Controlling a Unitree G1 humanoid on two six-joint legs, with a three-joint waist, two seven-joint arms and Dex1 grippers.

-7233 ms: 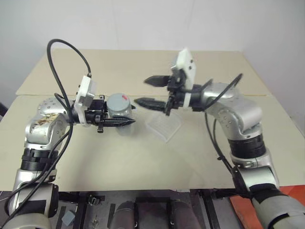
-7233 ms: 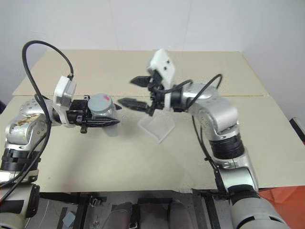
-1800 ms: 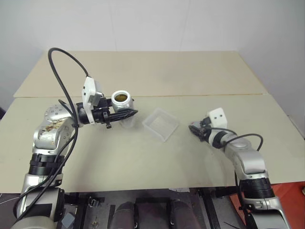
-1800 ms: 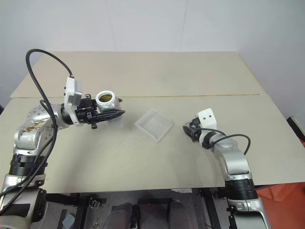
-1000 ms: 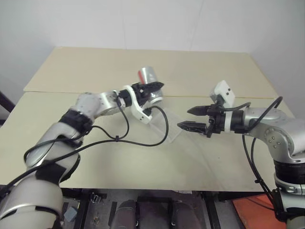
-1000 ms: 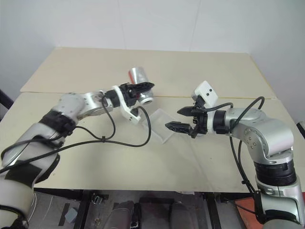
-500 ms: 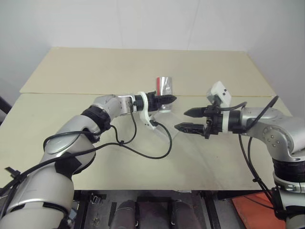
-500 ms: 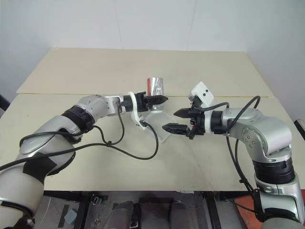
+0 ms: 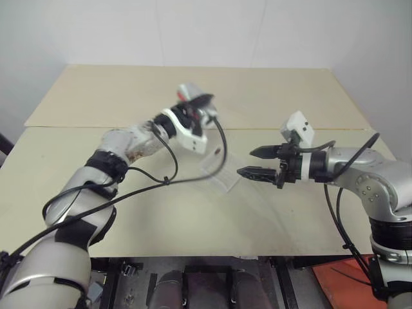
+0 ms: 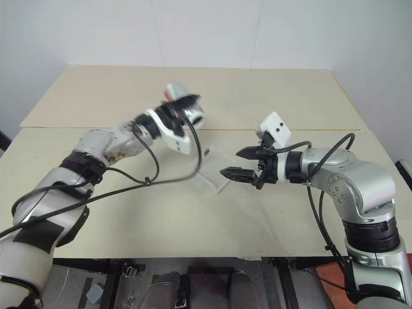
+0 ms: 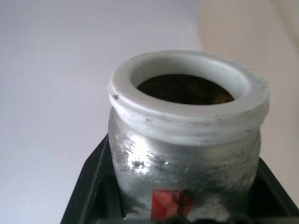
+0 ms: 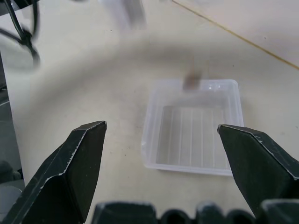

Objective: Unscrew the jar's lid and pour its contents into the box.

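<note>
Free room and obstacles over the table (image 9: 129, 193). The box (image 9: 220, 172) lies near the middle, open from above. The right gripper (image 9: 254, 161), fingers spread wide, hangs just beside the box and blocks approach from that side. The left gripper (image 9: 196, 103), clamped on the jar (image 9: 188, 92), is raised behind the box; its black cable (image 9: 193, 177) droops along the box's left edge. The table's near strip and far half lie bare, offering passage
</note>
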